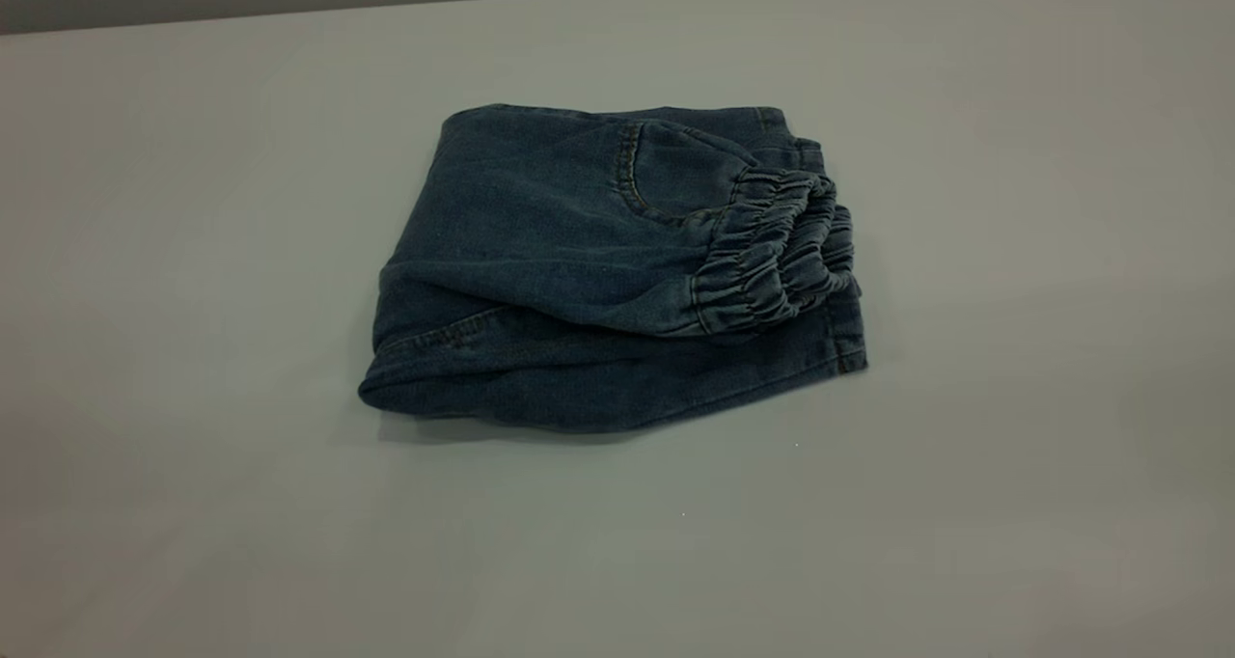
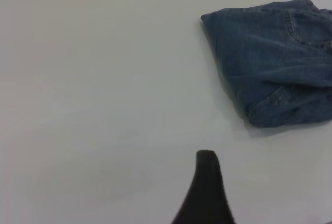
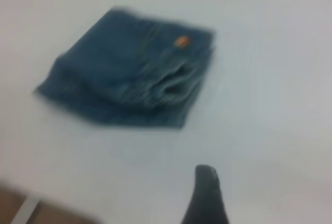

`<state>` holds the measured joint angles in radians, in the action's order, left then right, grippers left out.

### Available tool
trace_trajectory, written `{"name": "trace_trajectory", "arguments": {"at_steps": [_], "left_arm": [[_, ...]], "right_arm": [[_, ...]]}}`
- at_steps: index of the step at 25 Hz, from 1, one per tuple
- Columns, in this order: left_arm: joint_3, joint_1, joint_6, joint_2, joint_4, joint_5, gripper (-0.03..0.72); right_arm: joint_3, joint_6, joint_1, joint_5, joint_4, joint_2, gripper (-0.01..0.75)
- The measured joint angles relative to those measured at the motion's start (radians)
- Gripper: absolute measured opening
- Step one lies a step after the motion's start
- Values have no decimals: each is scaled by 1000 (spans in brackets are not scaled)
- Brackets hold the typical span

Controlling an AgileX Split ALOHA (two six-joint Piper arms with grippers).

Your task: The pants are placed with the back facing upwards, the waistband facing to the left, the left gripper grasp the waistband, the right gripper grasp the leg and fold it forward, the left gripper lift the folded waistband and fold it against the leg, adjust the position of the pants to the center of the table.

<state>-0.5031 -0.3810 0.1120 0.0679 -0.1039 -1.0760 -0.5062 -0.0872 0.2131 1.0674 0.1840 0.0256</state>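
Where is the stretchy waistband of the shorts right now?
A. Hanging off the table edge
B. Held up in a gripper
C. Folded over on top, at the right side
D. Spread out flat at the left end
C: in the exterior view the gathered waistband lies on top of the folded pants at their right side, on the table, with no gripper touching it.

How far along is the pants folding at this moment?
Both folds look done: the blue denim shorts lie as a compact bundle, the elastic waistband resting on top toward the right. They sit near the middle of the plain white tabletop. Nothing is in hand: the exterior view shows neither arm, and each wrist view shows only one black gripper fingertip away from the cloth. At most a small centring nudge seems left.
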Motion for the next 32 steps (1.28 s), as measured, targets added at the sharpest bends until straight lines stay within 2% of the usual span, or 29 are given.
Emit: {"name": "trace_trajectory", "arguments": {"at_steps": [4, 10, 13, 18, 21, 32], "left_arm": [[0, 0, 0, 0, 0, -1, 529], [-1, 15, -1, -2, 3, -3, 529], [-1, 97, -1, -3, 6, -4, 529], [-1, 290, -2, -46, 6, -4, 529], [-1, 355, -2, -69, 3, -5, 529], [-1, 359, -2, -68, 2, -4, 529]], "right_arm": [[0, 0, -76, 4, 1, -27, 476], [0, 0, -73, 0, 1, -26, 476], [0, 0, -73, -1, 1, -26, 476], [0, 0, -73, -1, 1, -26, 476], [0, 0, -73, -1, 1, -26, 476], [0, 0, -73, -1, 1, -26, 476]]}}
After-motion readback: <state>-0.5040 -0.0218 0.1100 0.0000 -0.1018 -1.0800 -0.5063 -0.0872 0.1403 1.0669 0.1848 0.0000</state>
